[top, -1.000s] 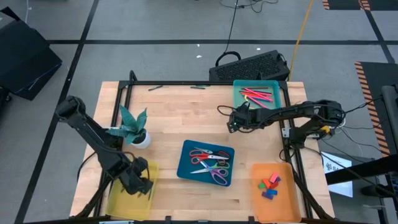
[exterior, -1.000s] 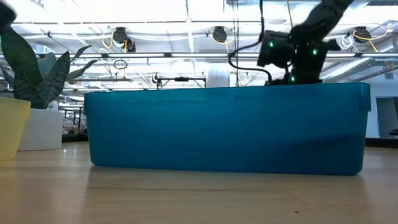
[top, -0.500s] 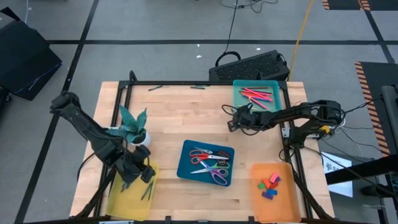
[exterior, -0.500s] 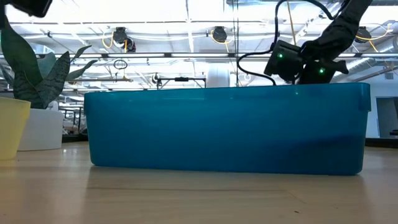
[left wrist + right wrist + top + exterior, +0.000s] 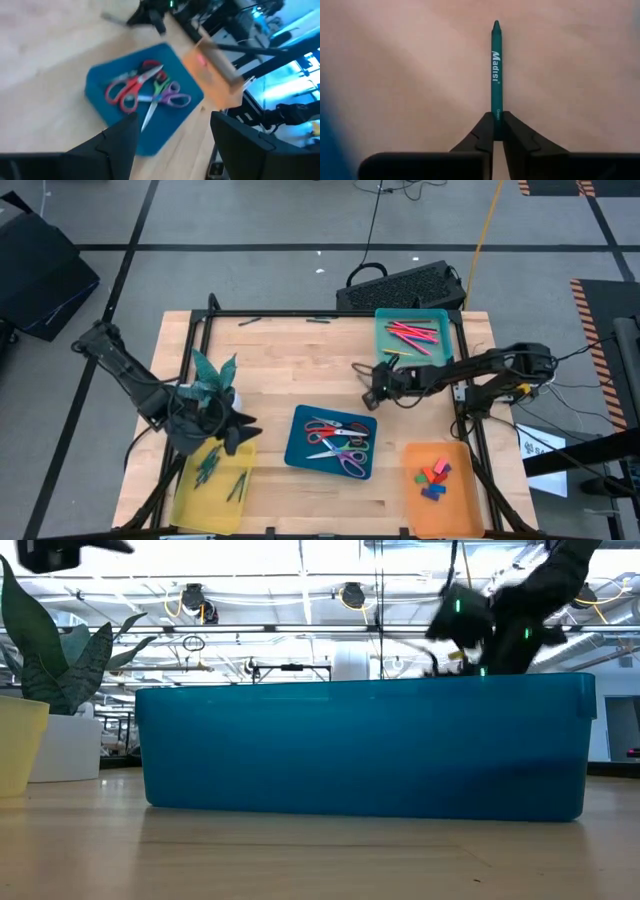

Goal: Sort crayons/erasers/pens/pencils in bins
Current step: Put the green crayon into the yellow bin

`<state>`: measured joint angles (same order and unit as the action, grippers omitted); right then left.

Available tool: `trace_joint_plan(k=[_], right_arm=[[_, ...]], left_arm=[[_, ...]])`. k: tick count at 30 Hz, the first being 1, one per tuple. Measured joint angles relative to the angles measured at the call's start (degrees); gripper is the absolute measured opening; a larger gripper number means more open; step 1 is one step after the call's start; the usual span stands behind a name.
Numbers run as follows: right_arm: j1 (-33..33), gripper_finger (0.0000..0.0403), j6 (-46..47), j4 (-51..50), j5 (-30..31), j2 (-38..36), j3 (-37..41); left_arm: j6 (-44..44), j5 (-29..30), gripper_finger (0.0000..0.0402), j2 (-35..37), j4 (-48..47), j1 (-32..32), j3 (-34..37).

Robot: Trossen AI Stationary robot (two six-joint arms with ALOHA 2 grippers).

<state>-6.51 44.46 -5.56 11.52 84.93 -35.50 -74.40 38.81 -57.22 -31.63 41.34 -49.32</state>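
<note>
Right gripper [image 5: 495, 131] pinching a green wax crayon [image 5: 495, 70] over bare wooden table [image 5: 290, 370], left gripper [image 5: 172, 137] spread wide facing opaque dark blue tray [image 5: 100, 90] of scissors [image 5: 145, 92]

The table [image 5: 270, 380] carries four bins. The scissors bin [image 5: 296, 448] sits at centre front, with scissors [image 5: 335, 442] in it. The pencil bin [image 5: 384, 338] stands at the right rear. The eraser bin [image 5: 455, 502] occupies the front right corner, erasers [image 5: 432, 477] inside. The front left bin [image 5: 190, 505] lies just before the potted plant [image 5: 212, 383]. A black case lies behind the table.
</note>
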Motion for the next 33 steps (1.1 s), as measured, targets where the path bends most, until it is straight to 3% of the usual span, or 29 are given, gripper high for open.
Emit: trace_joint_plan(k=[7, 15, 20, 27, 33], right_arm=[[4.38, 0.0014, -6.97, 4.02, 1.64, -5.98, -8.95], [10.01, 0.0014, -20.93, 36.67, -1.00, -9.58, -11.63], [12.42, 0.0014, -23.31, 43.03, -1.50, -9.68, -11.63], [14.75, 0.0015, -25.87, 44.02, -5.85, -9.69, -11.59], [14.89, 0.0016, -25.78, 42.71, -5.41, -9.69, -11.59]], left_arm=[[19.54, 0.85, 0.0248, -2.57, 13.72, -4.32, 0.00], [45.58, -0.02, 0.0248, -8.38, 38.27, -13.55, 0.00], [59.45, -4.94, 0.0248, -13.53, 57.12, -19.70, 0.00], [59.63, -11.80, 0.0239, -19.89, 69.04, -26.69, 0.00], [57.25, -17.92, 0.0195, -24.24, 75.50, -29.63, 0.00]])
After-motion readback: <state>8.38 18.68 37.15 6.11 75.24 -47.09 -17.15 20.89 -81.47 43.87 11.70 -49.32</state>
